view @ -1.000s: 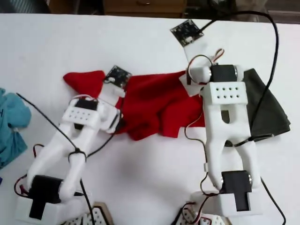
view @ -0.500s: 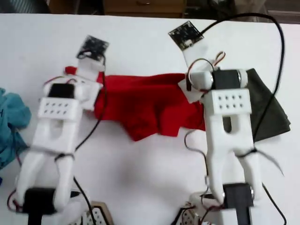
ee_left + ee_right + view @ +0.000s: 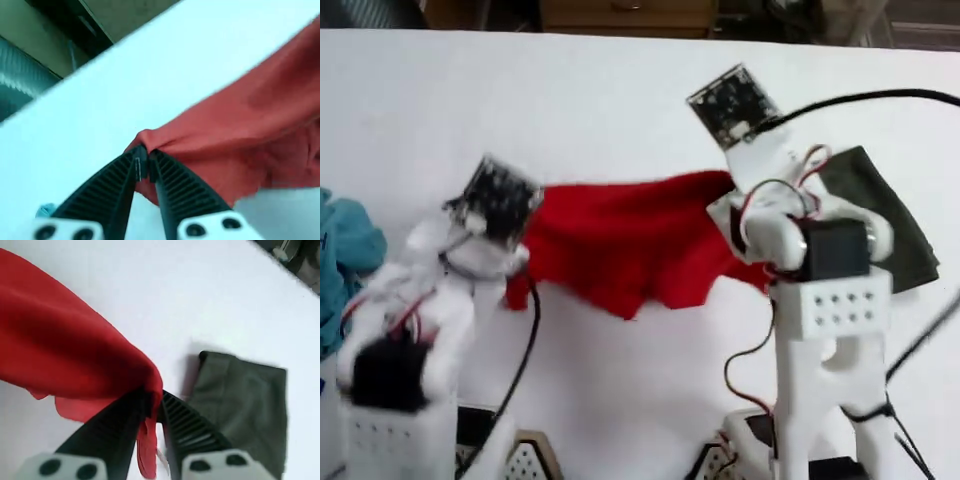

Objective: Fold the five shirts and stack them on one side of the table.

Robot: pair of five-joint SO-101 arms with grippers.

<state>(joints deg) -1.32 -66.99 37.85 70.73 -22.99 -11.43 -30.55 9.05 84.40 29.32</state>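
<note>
Lift since a second ago: red shirt (image 3: 620, 245), flat on the table (image 3: 620, 100) then, hung stretched between both arms over mid-table. Left tool (image 3: 143, 159) and right tool (image 3: 153, 396) were each pinched shut on one end (ready to spread for folding, probably). Long axis ran side to side, loose edge drooping toward the arm bases. Dark shirt (image 3: 892, 225) lay beside its right end.

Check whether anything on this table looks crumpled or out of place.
The teal shirt lies crumpled at the edge of the table. The red shirt hangs bunched, unfolded. The dark shirt lies folded flat.
</note>
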